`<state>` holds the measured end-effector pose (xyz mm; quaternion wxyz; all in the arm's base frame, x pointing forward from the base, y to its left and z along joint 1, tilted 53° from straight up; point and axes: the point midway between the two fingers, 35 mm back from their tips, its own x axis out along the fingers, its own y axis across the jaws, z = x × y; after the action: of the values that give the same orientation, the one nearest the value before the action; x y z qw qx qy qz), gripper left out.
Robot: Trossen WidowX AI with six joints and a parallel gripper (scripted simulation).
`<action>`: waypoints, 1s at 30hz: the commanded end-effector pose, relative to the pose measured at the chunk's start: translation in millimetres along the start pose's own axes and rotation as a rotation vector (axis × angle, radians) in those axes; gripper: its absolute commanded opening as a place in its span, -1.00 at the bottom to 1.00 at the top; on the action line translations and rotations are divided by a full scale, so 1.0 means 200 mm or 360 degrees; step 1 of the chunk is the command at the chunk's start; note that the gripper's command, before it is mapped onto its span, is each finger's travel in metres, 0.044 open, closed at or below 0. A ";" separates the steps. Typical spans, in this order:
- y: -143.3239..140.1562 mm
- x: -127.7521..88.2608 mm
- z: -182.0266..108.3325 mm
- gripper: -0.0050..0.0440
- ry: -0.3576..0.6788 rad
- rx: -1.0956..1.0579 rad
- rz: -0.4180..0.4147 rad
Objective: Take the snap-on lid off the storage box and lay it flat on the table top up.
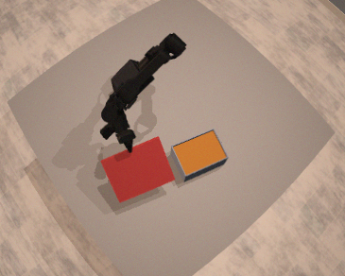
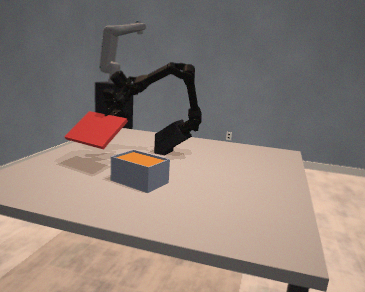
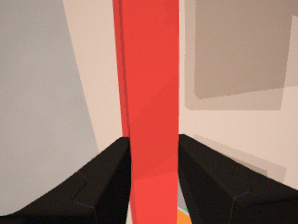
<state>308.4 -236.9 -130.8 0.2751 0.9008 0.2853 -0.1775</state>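
While clamped, jaws on red lid (image 1: pixel 138 169)

The lid (image 1: pixel 137 168) hangs above the table (image 1: pixel 253 94) — beside the box (image 1: pixel 199 154).

Grey table (image 2: pixel 248 210), blue wall (image 2: pixel 268 60), wall outlet (image 2: pixel 229 135).

One red lid (image 1: pixel 137 168), one open storage box (image 1: pixel 199 155), one table (image 1: pixel 253 94), two arms (image 1: pixel 130 80).
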 end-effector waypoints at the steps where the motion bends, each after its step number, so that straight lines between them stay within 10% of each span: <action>1: -0.02 0.01 -0.01 -1.00 0.0011 0.0012 0.0002; 30: -0.11 0.08 -0.01 -1.00 0.0011 0.0012 0.0002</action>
<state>309.5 -218.1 -144.1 0.2747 0.9015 0.2849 -0.1750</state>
